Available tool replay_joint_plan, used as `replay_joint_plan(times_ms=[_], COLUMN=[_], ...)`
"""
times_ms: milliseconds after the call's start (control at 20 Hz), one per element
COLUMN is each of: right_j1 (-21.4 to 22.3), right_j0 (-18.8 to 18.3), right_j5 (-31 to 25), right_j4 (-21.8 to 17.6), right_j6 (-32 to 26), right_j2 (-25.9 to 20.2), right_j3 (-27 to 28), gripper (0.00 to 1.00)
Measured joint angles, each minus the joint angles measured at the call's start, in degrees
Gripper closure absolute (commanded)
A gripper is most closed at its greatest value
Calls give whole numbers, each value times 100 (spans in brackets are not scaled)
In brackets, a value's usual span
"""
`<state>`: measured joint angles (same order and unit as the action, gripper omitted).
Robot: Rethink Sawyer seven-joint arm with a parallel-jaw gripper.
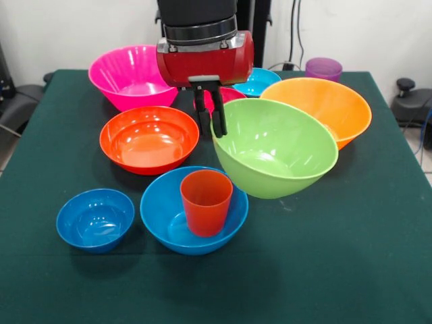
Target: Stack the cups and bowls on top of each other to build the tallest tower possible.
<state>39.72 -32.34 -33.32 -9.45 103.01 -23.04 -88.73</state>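
Note:
My gripper (212, 130) is shut on the left rim of the lime green bowl (277, 152) and holds it tilted, a little above the table. In front of it the orange-red cup (206, 201) stands upright inside the sky-blue bowl (162, 216). The red-orange bowl (148, 138) sits to the left of the gripper. The orange bowl (324, 108) lies behind the green one, partly hidden by it. The pink bowl (128, 74), a cyan bowl (260, 81) and the purple cup (323, 67) are at the back. A magenta-red bowl (231, 94) shows partly behind the gripper.
A small dark blue bowl (94, 219) sits at the front left. The green tablecloth (337, 270) is bare at the front right. Black equipment stands beyond the table's left and right edges.

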Motion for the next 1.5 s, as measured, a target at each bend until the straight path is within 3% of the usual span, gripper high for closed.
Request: replay_joint_plan(times_ms=[1500], right_j1=[-29], right_j0=[-692], right_j5=[-73], right_j4=[-242], right_j6=[0], right_j2=[-484], right_j3=[1], gripper=[100])
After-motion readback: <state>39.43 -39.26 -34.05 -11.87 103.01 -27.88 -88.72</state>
